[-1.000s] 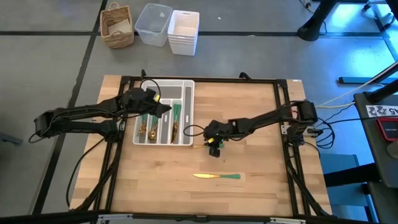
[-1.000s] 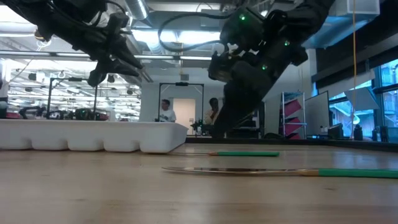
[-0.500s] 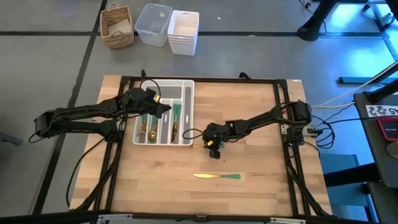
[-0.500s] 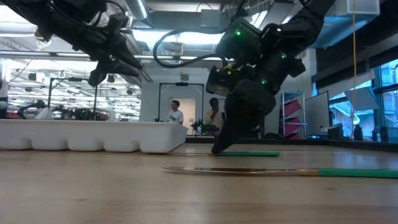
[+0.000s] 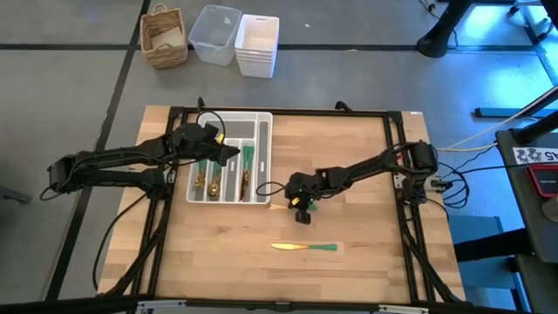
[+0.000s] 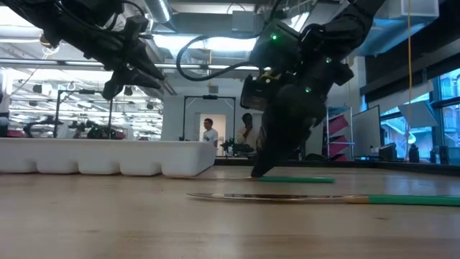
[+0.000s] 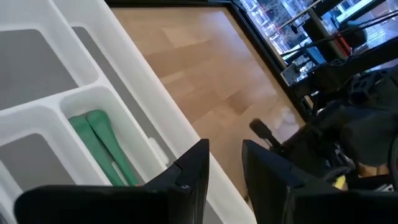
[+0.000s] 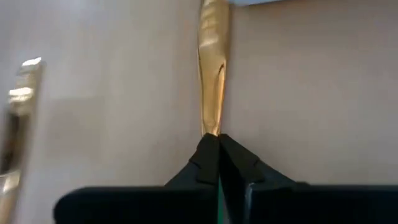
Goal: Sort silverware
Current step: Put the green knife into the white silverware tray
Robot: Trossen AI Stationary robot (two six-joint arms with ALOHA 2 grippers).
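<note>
A white compartmented tray [image 5: 261,131] holds several pieces of silverware, gold heads [image 5: 209,183] near, green handles [image 7: 102,146] far. My left gripper [image 7: 224,168] hovers open over the tray with nothing between its fingers. Right of the tray a gold-headed, green-handled piece [image 5: 277,206] lies on the wood, and my right gripper [image 5: 301,209] is shut on it. A knife [image 5: 303,248] with a gold blade and green handle lies flat nearer the table's front, touched by nothing. My right gripper pinches the piece between its two fingers at the slim neck [image 8: 211,132], where gold meets the green handle. The fingers come from above, pointing down, across the piece. The gold head [image 8: 211,62] sticks out past the fingertips; the green handle [image 6: 295,179] lies flat on the table.
Beyond the table's far edge stand a wicker basket [image 5: 164,37], a clear tub [image 5: 214,33] and stacked white bins [image 5: 257,45]. Two people [image 6: 210,133] stand in the room behind. Bare wood lies right of and in front of the tray.
My right gripper has come down onto the piece beside the tray and shut on its neck. The piece still lies on the table.
</note>
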